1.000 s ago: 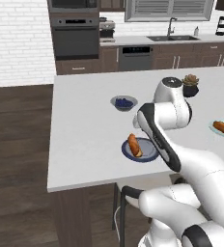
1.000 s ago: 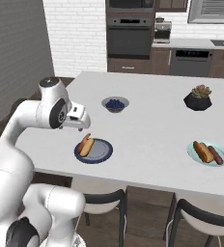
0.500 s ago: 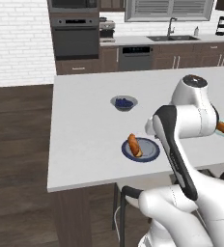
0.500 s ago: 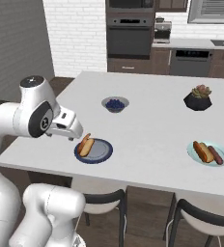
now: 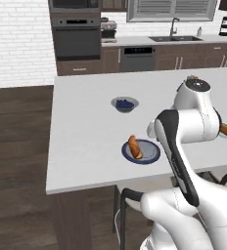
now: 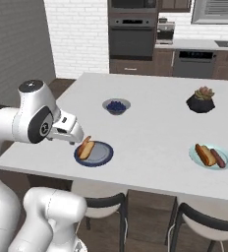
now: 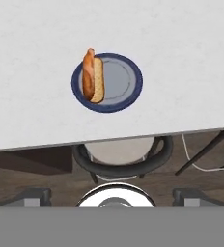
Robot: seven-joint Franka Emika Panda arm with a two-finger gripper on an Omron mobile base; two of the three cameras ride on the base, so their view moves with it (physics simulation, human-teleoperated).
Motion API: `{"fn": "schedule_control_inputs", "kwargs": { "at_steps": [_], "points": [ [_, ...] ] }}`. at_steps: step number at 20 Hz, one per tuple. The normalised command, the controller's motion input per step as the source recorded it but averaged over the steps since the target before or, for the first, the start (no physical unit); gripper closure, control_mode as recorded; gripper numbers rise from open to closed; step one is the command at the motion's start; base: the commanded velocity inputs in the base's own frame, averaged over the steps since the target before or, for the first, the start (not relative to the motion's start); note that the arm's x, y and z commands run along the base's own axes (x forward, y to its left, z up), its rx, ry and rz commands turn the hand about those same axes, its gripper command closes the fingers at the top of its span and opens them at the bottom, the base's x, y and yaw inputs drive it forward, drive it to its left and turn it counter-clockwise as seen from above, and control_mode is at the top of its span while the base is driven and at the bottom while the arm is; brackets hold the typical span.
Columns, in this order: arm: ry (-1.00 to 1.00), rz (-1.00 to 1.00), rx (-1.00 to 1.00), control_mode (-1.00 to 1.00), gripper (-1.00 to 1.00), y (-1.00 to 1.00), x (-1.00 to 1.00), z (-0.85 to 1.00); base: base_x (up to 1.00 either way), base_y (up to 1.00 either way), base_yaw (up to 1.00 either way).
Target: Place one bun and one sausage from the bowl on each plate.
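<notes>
While the arm hangs over the near left edge of the tabletop, its hand sits just left of the blue-rimmed plate, and the jaws stand wide apart with nothing between them. On the left part of that plate lies a bun, its brown side at the plate's outer left rim; the rest of the plate is bare. From the hand's camera the same plate sits near the tabletop's front edge, above a dark stool tucked under it. Beyond the blue-rimmed plate, further back on the tabletop, stands the small berry bowl. Well to the right of the blue-rimmed plate, near the back, is the black plant pot. Far right of the blue-rimmed plate, toward the front edge, rests the teal plate, carrying a second bun with a sausage lying beside it. In the left base view the blue-rimmed plate shows just left of the arm's dark-banded link.
</notes>
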Motion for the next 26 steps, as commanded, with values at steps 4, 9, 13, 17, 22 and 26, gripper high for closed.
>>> {"fn": "schedule_control_inputs", "kwargs": {
  "at_steps": [4, 9, 13, 17, 22, 26],
  "points": [
    [0.0, 0.0, 0.0, 1.0, -1.0, 0.0, 0.0, 0.0, -0.25, -0.98, 0.0],
    [0.0, 0.0, 0.0, 1.0, -1.0, 0.0, 0.0, 0.0, -0.14, -1.0, 0.0],
    [0.0, 0.0, 0.0, 1.0, -1.0, 0.0, 0.0, 0.0, 0.0, -1.0, 0.0],
    [0.0, 0.0, 0.0, 1.0, -1.0, 0.0, 0.0, 0.0, 0.0, -1.0, 0.0],
    [0.0, 0.0, 0.0, 1.0, -1.0, 0.0, 0.0, 0.0, 0.0, -1.0, 0.04],
    [0.0, 0.0, 0.0, 1.0, -1.0, 0.0, 0.0, 0.0, 0.0, -0.99, 0.03]
  ]
}}
